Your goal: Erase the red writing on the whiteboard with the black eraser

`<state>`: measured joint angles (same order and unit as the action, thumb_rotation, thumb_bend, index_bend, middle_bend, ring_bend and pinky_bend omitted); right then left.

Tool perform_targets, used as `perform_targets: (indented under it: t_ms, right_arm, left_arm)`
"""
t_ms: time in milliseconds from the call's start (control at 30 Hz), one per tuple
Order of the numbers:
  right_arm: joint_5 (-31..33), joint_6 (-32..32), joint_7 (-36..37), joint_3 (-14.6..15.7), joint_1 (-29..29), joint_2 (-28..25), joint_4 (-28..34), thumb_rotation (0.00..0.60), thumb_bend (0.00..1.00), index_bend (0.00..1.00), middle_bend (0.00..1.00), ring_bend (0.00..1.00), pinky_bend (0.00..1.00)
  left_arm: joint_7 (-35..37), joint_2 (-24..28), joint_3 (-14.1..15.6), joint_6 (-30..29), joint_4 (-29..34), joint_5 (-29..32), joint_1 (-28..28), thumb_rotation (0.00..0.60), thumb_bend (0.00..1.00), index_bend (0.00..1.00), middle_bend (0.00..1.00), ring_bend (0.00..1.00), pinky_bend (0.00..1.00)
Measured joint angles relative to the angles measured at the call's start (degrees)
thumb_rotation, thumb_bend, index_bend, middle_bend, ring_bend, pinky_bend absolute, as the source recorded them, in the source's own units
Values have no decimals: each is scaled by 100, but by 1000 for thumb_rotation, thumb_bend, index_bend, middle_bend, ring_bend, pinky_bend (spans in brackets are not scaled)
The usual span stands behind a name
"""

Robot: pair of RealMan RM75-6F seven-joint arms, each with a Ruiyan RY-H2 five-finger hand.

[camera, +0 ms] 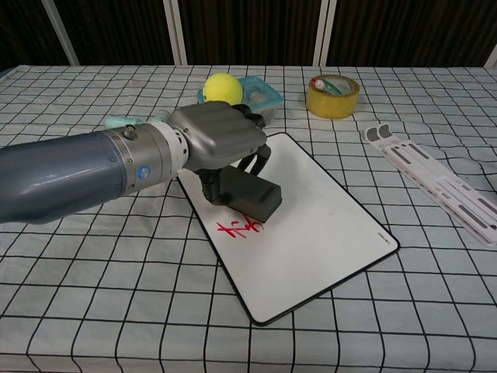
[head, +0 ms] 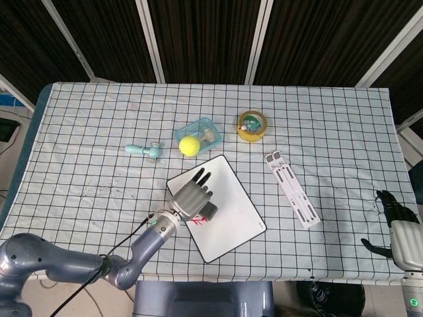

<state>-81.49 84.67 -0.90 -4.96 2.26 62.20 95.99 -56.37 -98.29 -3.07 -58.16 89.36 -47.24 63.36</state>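
Note:
The whiteboard (head: 228, 211) (camera: 318, 225) lies tilted on the checked cloth near the table's front middle. Red writing (camera: 239, 230) shows just in front of the black eraser (camera: 248, 198) (head: 209, 212); in the head view my hand and the eraser hide most of it. My left hand (head: 192, 199) (camera: 216, 140) grips the eraser from above and holds it on the board at the writing's upper edge. My right hand (head: 396, 218) hangs off the table's right front corner, fingers open, holding nothing.
A yellow ball (head: 189, 145) sits by a teal tray (head: 206, 129) behind the board. A yellow tape roll (head: 252, 125) stands at back right. A white slotted strip (head: 293, 189) lies to the board's right. A teal tool (head: 144, 150) lies at left.

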Motion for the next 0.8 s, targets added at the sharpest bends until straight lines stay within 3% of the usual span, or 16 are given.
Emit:
perform_targets:
  t_ms: [800]
  right_arm:
    - [-6,-10,36,-2,2,-24,16,600,70,59,94,199,213]
  left_arm:
    - [-279,-354,162,30,-214,-46,-84,600,305,437,465,0,6]
